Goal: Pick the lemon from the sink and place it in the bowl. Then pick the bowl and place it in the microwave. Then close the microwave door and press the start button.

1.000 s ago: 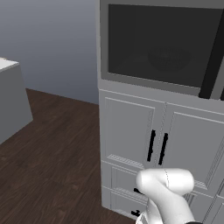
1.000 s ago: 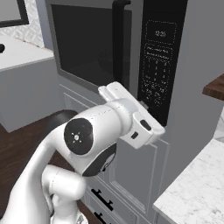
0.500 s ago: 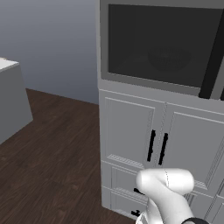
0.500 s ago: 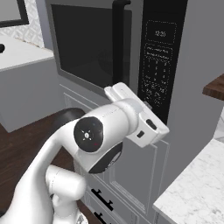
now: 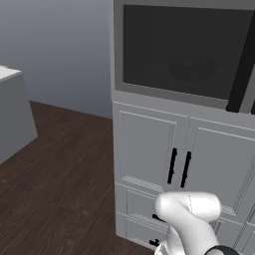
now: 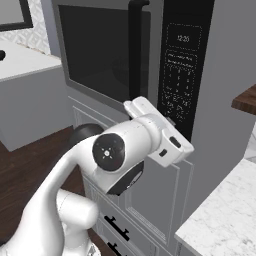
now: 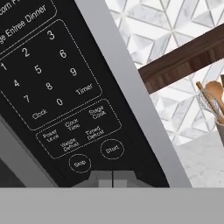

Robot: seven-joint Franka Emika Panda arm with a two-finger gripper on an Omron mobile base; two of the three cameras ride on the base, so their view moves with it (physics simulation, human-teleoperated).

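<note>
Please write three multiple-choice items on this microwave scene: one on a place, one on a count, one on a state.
1. In the hand view, where does the Start button sit relative to the Stop button?
A. To its right
B. To its left
C. Far above it, by the digits

2. How many black cabinet handles stand upright below the microwave in the left base view?
A. One
B. Two
C. Four

3. How is the microwave door?
A. Wide open
B. Taken off
C. Closed

Answers:
1 A: the two round buttons lie side by side at the keypad's bottom, Start on the right, just above the shut claw.
2 B: a pair stands where the two cabinet doors meet.
3 C: its dark glass lies flush with the front.
</note>
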